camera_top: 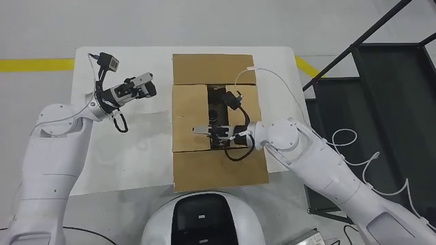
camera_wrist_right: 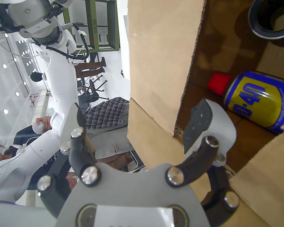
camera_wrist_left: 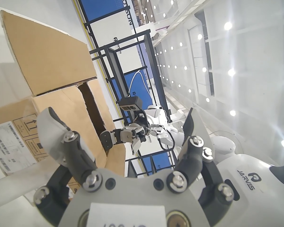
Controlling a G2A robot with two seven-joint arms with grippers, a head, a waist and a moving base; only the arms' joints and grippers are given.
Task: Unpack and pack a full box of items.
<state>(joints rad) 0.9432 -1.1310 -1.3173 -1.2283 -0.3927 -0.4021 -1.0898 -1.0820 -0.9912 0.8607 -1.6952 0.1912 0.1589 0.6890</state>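
White table point(camera_top: 129, 156): one cardboard box point(camera_top: 212, 69) at centre, two flaps folded out, two still lying over it. Contents: blue-and-yellow spray can point(camera_wrist_right: 258, 100), red cap, lying on its side; black ring point(camera_wrist_right: 271, 12) apart from it. Right gripper point(camera_wrist_right: 140, 111): spread wide astride a box flap, gripping nothing. Left gripper point(camera_top: 151, 87): spread wide, empty, above the table beside the box.

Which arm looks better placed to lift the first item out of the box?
Probably the right. The right gripper is open at the box opening, one finger inside, close to the spray can. The left gripper, also open, is beside the box over the table.
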